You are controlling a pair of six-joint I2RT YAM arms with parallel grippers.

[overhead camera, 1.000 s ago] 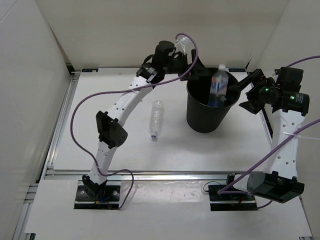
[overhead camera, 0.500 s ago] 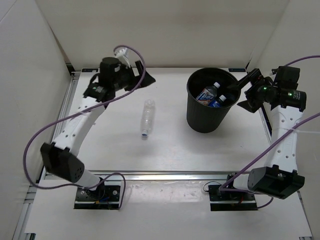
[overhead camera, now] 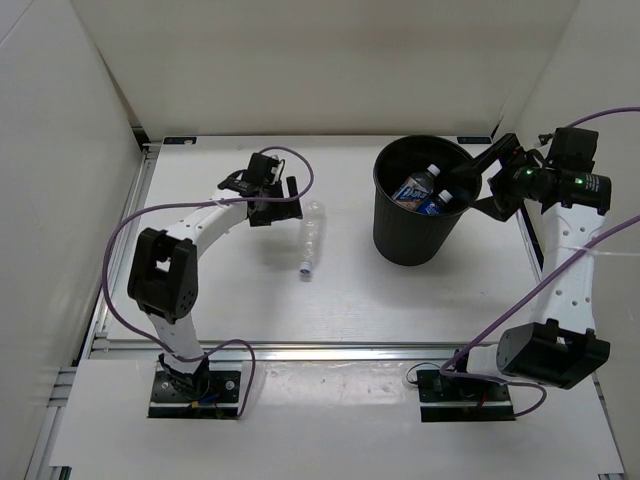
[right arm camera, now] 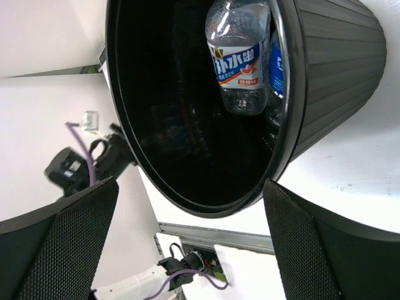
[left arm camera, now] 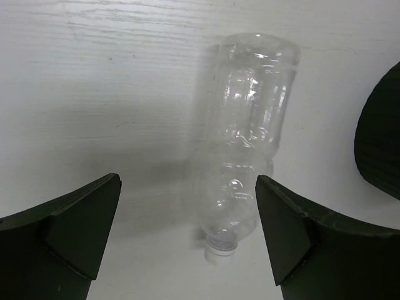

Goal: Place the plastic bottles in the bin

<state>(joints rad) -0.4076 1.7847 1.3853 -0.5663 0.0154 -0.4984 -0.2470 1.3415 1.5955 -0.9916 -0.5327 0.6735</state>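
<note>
Folding sharply at the elbow, the left arm (overhead camera: 165, 275) doubles over above its base and runs its forearm low across the table (overhead camera: 230, 300) to the left gripper (overhead camera: 283, 198). That gripper's fingers (left arm camera: 69, 231) are spread wide with nothing between them. A clear bottle (left arm camera: 247, 144) lies on its side just beneath and ahead of that gripper, its cap end nearest the wrist and its base pointing away, closer to the right-hand finger than to the other. How high the fingertips hang above it cannot be told. At the edge of the wrist view a dark curve of the bin (overhead camera: 405, 240) is cut off, well to the side of this gripper. The right arm (overhead camera: 565, 280) stands tall from its base, with the wrist turned in toward the bin. The right gripper (overhead camera: 478, 188) is spread just as wide and empty, held right at the rim with the bin's mouth straight ahead of it. Inside, a labelled bottle (right arm camera: 236, 59) leans with its blue-and-white wrapper showing. A second bottle (right arm camera: 275, 72) with a blue label is half hidden behind the rim just beside it. Deeper down the bin is too dark to make out. A purple cable (overhead camera: 115, 250) loops out from the left arm.
</note>
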